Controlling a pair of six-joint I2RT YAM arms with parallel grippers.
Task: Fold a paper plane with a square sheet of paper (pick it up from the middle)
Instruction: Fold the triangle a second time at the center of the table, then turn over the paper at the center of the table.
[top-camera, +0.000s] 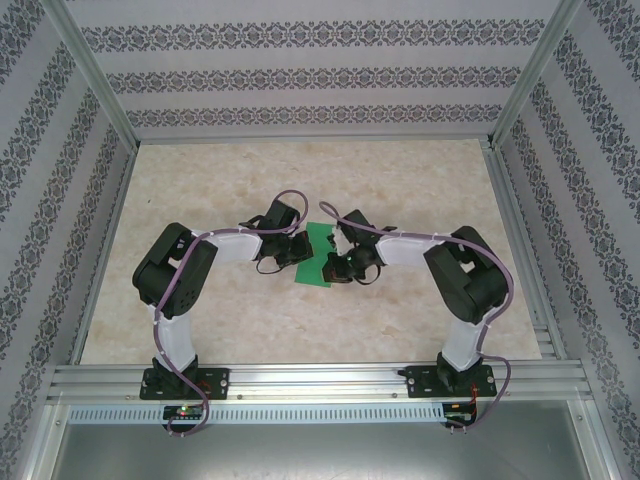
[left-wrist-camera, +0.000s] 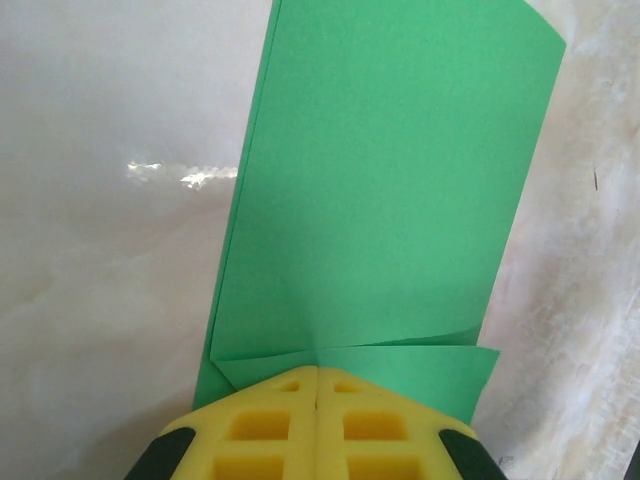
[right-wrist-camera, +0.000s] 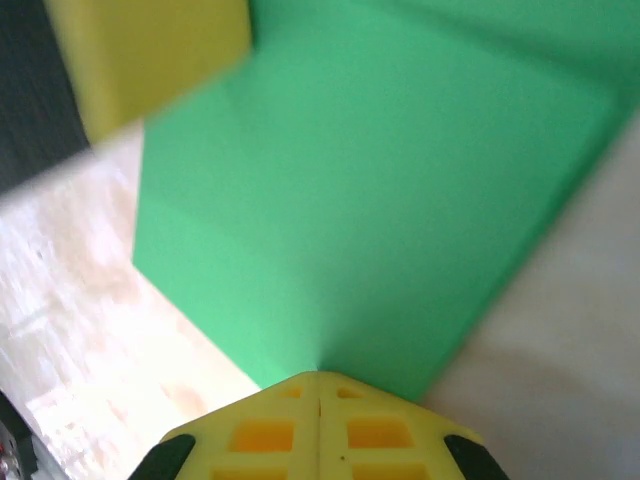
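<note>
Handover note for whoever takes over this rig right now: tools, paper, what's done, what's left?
The left tool is shut on the green sheet, pinching one edge.
The right tool is shut on the same sheet from the opposite side.
Sheet: between both tools, on the middle of the table.
Done: gripped; it looks doubled over, with short creases by the left tool.
Left: nose and wing folds; no dart shape yet.

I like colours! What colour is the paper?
The paper is bright green, clearest from the left wrist.
</note>
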